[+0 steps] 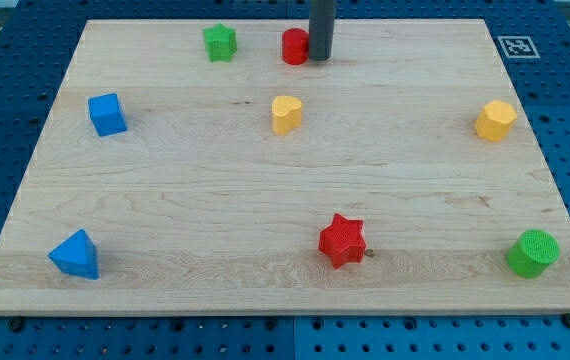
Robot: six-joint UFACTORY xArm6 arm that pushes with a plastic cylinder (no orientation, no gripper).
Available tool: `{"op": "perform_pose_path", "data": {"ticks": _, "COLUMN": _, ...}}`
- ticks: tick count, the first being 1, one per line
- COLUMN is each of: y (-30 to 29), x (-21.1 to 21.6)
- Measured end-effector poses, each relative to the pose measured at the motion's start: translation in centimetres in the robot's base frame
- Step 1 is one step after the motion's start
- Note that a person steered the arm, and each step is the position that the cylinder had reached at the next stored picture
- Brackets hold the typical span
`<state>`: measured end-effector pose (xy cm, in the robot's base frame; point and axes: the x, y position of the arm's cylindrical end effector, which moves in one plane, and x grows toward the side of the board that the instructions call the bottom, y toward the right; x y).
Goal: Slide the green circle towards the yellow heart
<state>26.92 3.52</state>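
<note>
The green circle [533, 252] stands near the board's bottom right corner. The yellow heart [286, 114] sits above the board's middle, far up and left of the circle. My dark rod comes down at the view's top centre; my tip [321, 57] rests just right of a red cylinder [295, 46], touching or nearly touching it. The tip is above and slightly right of the yellow heart and far from the green circle.
A green star [220, 42] lies at the top, left of the red cylinder. A blue cube [107, 114] is at the left, a blue triangle [75, 254] at the bottom left. A red star [342, 240] sits bottom centre. A yellow hexagon [496, 120] is at the right.
</note>
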Motion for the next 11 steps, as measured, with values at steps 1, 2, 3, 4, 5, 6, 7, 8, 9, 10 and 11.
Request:
{"op": "perform_pose_path", "data": {"ticks": 1, "y": -1.5, "x": 0.0}}
{"op": "perform_pose_path", "data": {"ticks": 2, "y": -0.6, "x": 0.8}}
{"op": "perform_pose_path", "data": {"ticks": 3, "y": 2.5, "x": 6.5}}
{"op": "perform_pose_path", "data": {"ticks": 4, "y": 5.7, "x": 13.4}}
{"op": "perform_pose_path", "data": {"ticks": 5, "y": 9.8, "x": 18.6}}
{"op": "perform_pose_path", "data": {"ticks": 6, "y": 15.9, "x": 22.4}}
{"op": "perform_pose_path", "data": {"ticks": 7, "y": 22.7, "x": 25.7}}
{"op": "perform_pose_path", "data": {"ticks": 8, "y": 30.2, "x": 29.2}}
{"op": "perform_pose_path", "data": {"ticks": 9, "y": 30.7, "x": 33.8}}
{"op": "perform_pose_path", "data": {"ticks": 10, "y": 28.2, "x": 34.8}}
{"op": "perform_pose_path", "data": {"ticks": 11, "y": 27.6, "x": 34.9}}
